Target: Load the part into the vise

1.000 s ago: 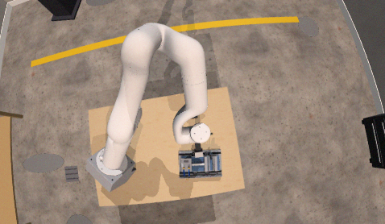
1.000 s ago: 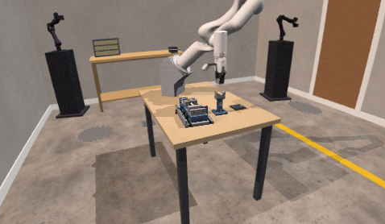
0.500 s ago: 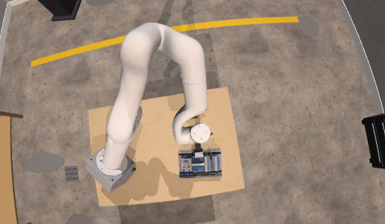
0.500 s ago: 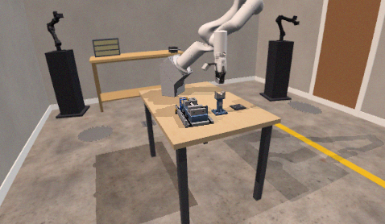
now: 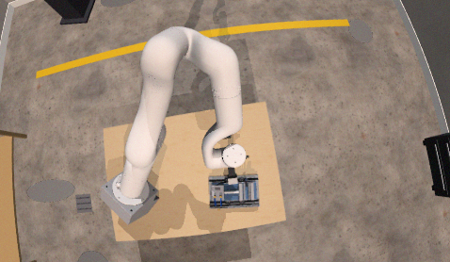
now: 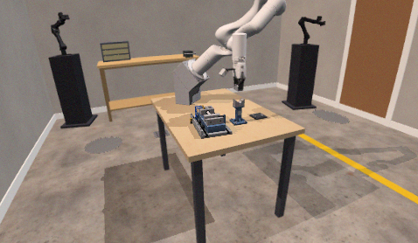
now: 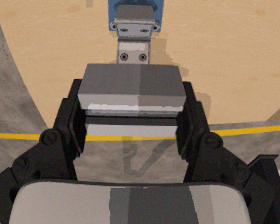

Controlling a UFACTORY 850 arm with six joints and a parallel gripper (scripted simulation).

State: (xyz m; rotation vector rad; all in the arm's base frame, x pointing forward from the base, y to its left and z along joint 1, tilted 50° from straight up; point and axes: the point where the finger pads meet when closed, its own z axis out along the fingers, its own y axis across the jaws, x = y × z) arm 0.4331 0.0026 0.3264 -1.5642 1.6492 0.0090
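My gripper (image 7: 131, 95) is shut on the grey block (image 7: 132, 87), the part. A dark groove runs along the block's near side in the wrist view. I hold it well above the table, over the V-block (image 7: 134, 16), a grey V rest on a blue base. In the exterior view the gripper (image 6: 238, 86) hangs above the V-block (image 6: 239, 112). The vise (image 6: 210, 121) with blue and grey jaws stands to the left of the V-block, and shows from above in the top view (image 5: 233, 190). The dark infeed plate (image 6: 258, 115) lies to the right, with nothing on it.
The robot base (image 6: 186, 86) stands at the table's back edge. The table's right and front edges are near the V-block and vise. A wooden bench (image 6: 143, 61) and two black pedestals stand by the walls.
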